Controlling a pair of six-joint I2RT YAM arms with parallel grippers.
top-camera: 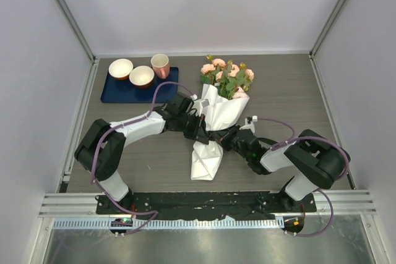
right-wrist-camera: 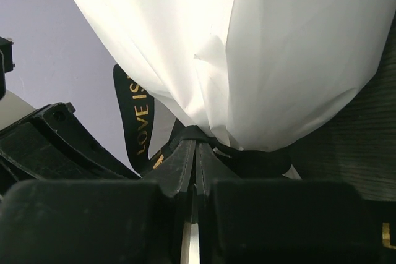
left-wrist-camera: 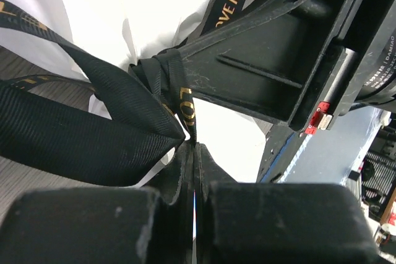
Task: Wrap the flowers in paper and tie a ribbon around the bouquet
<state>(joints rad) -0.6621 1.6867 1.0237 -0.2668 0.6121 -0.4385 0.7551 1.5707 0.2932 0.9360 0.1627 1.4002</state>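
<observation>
Bouquet (top-camera: 213, 115) lies flat mid-table (top-camera: 291, 97), long axis running twelve to six. Flowers (top-camera: 227, 77) sit at the twelve o'clock end, and the paper (top-camera: 207, 156) cone tapers to a creased tail at six. The wrap looks done: the sheet is closed round the stems and none show. The arms meet at the cone's narrow waist from opposite sides, left gripper (top-camera: 199, 129) at nine o'clock of it and right gripper (top-camera: 230, 136) at three. That suits pulling a tie outward both ways at once. From the left wrist, the ribbon (left-wrist-camera: 86, 122) loops wide and slack toward nine, then gathers into a knot (left-wrist-camera: 162, 71) against the white paper. The left jaws are pressed fully together with a strand of ribbon pinched just under that knot. From the right wrist, the jaws are likewise closed to a hairline, nipping the black band where it girdles the paper, and a lettered tail stands up at ten o'clock of them. My read is that each side holds one end so the knot can cinch at the waist, where the cone is thinnest and the band least likely to slide. The risk I see is that a hard pull crushes the thin paper or drags the bouquet sideways, since nothing else pins it. Mat (top-camera: 117, 94) with bowls (top-camera: 120, 67) and cup (top-camera: 160, 65) sits at ten o'clock, well apart.
</observation>
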